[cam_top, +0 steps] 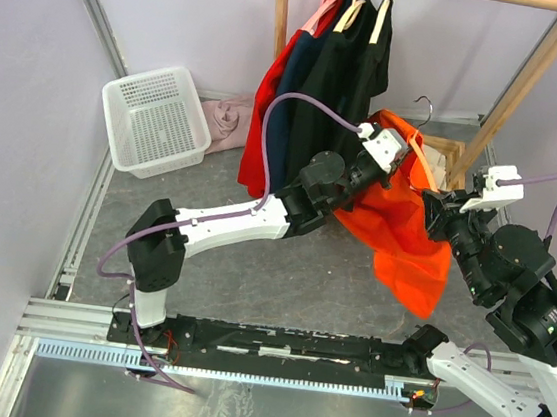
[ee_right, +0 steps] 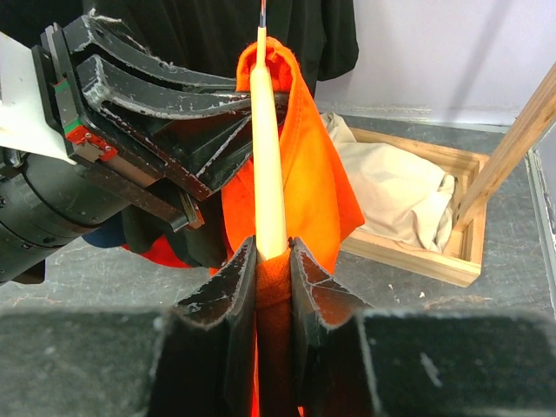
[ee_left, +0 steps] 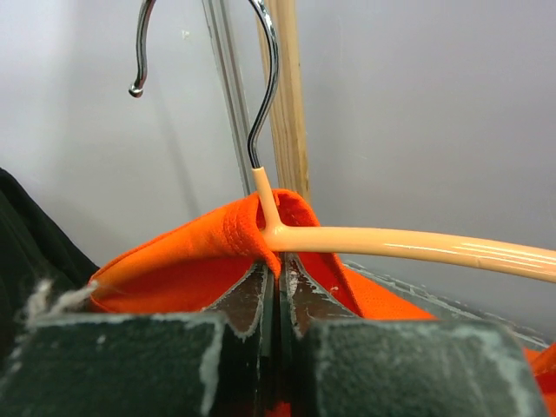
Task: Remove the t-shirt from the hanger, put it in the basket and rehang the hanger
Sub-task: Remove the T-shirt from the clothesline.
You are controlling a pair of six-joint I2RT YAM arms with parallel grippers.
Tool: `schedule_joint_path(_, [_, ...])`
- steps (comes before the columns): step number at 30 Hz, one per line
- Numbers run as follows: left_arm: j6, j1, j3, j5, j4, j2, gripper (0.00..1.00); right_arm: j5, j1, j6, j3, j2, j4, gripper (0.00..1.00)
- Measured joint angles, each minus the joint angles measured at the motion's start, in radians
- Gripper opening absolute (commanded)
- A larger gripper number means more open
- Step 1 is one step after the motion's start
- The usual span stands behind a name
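Left wrist view is showing the left gripper [ee_left: 280, 265] clenching tight on the collar of the bright orange cotton t-shirt [ee_left: 191, 252], right under the spot where the peach plastic hanger [ee_left: 417, 245] is meeting its chrome wire hook [ee_left: 265, 87]. Across from it, the right gripper [ee_right: 272, 252] is grasping the hanger's shoulder arm, with orange cloth caught between its fingers. From above, the shirt is draping off the hanger between both arms, its hem trailing toward 5 o'clock over the grey floor [cam_top: 299, 291].

I am reading this as the peeling step: collar pinched, hanger braced, shoulders not yet off. The next move is calling for the right gripper to open and let go while the left is keeping its hold.

Room is looking tight toward 11 o'clock, where dark hanging garments [cam_top: 333, 84] are crowding in, and toward 1 o'clock, where the pale wooden rack post [cam_top: 518, 90] is standing. The bare floor toward 7 o'clock is offering the freest path.
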Motion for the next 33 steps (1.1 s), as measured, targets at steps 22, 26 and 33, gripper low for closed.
schedule_joint_path(22, [-0.008, 0.0, -0.043, -0.001, 0.262, 0.055, 0.03, -0.014, -0.001, -0.001, 0.01, 0.018, 0.0, 0.13])
schedule_joint_path(26, [-0.023, 0.002, -0.067, 0.007, 0.337, 0.065, 0.03, -0.019, -0.001, -0.002, 0.011, 0.023, -0.002, 0.21])
schedule_joint_path(33, [-0.061, 0.002, -0.072, 0.021, 0.404, 0.073, 0.03, -0.022, -0.001, -0.003, 0.022, 0.026, -0.003, 0.36])
